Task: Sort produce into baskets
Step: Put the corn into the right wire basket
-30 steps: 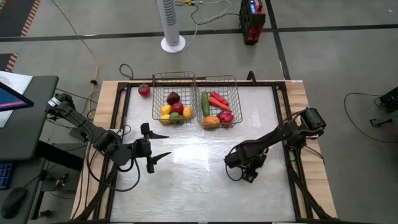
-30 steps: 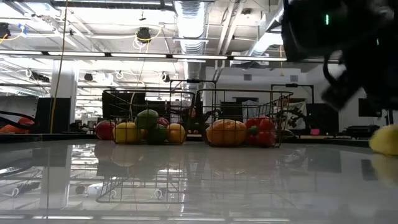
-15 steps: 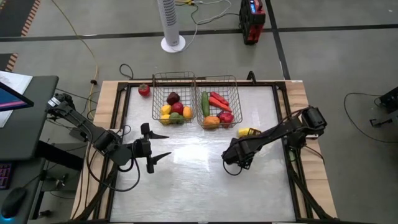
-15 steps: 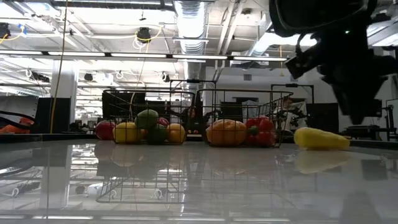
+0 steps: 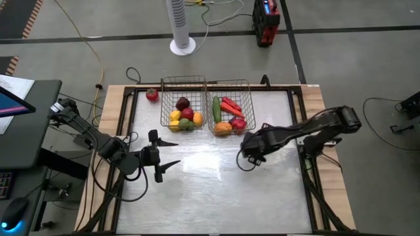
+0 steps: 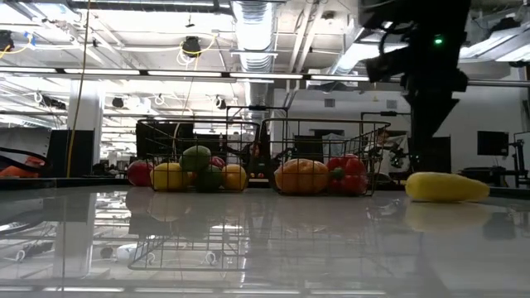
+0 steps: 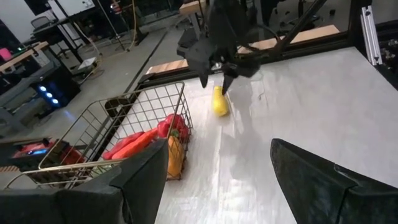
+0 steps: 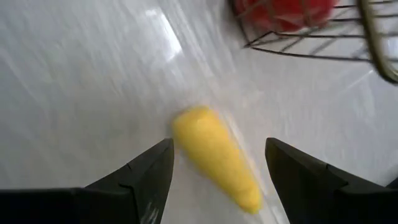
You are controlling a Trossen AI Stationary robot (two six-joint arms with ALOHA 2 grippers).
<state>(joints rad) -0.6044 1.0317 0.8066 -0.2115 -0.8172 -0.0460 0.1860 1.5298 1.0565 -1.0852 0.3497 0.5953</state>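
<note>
A long yellow produce piece [image 8: 214, 158] lies on its side on the white table, to the right of the baskets; it also shows in the low view [image 6: 445, 186] and the left wrist view [image 7: 219, 103]. My right gripper [image 8: 219, 146] hangs open above it, pointing down, one finger on either side and clear of it. In the high view the right gripper [image 5: 251, 155] and its arm hide the piece. Two wire baskets, the left one [image 5: 165, 105] and the right one [image 5: 250, 103], hold several produce pieces. My left gripper [image 5: 172, 155] waits open at mid-left.
A red produce piece [image 5: 152, 94] lies outside the baskets at the far left corner. The baskets stand side by side at the far edge. Bare table [image 5: 210, 190] stretches across the middle and the near side. A black frame rims the table.
My right gripper has risen and gone toward the far edge and the baskets. It has tipped from a slant to pointing down over the yellow piece. Its fingers have stayed apart. The yellow piece lies on the table.
</note>
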